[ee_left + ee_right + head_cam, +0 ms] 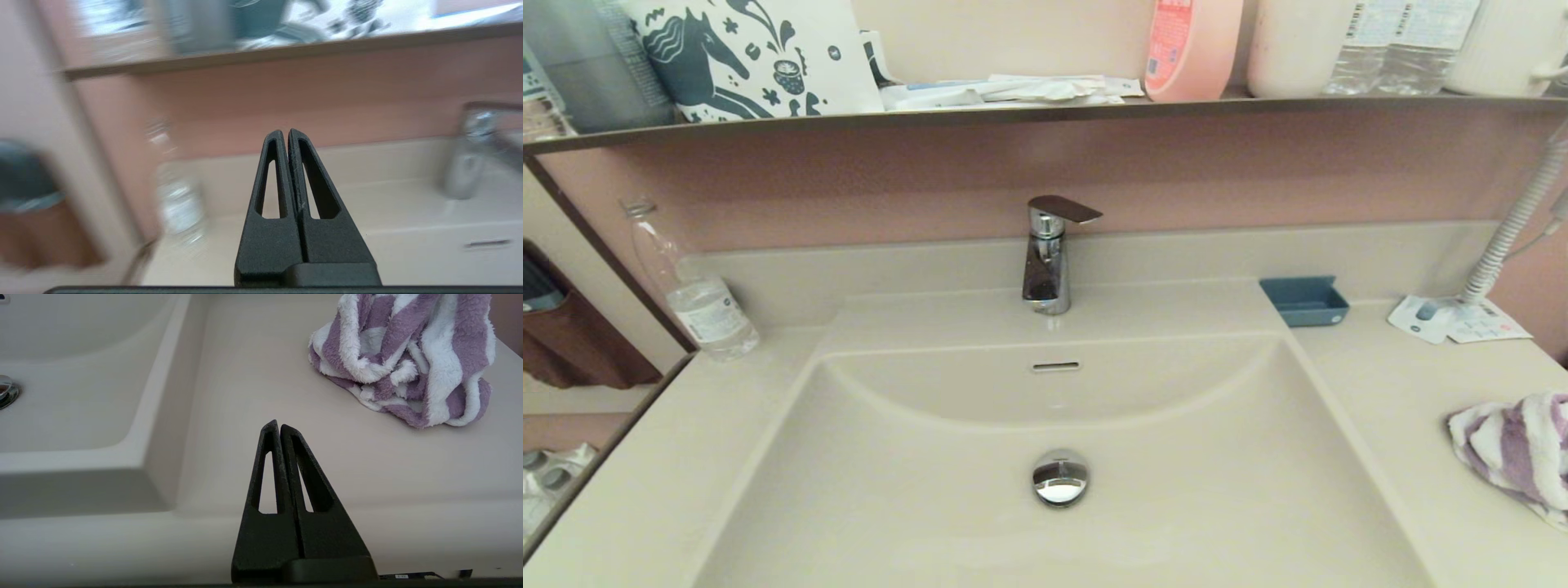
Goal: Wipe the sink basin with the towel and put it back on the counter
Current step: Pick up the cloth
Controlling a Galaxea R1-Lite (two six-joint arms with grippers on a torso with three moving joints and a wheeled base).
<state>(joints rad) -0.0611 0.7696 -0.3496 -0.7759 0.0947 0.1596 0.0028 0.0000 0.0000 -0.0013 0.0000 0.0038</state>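
Note:
The cream sink basin [915,490] fills the middle of the head view, with its chrome drain plug [1060,478] and overflow slot [1055,367]. The purple and white striped towel [1515,445] lies bunched on the counter [1405,408] at the far right. In the right wrist view the towel [408,359] sits beyond my right gripper [278,425], which is shut and empty over the counter [253,396] near its front edge. My left gripper [284,132] is shut and empty, pointing toward the back wall left of the tap. Neither gripper shows in the head view.
A chrome tap [1045,253] stands behind the basin. A plastic water bottle [690,286] stands at the back left. A small blue tray [1304,300] and a white leaflet [1454,318] lie at the back right, beside a white hose [1519,220]. A cluttered shelf [1045,106] runs above.

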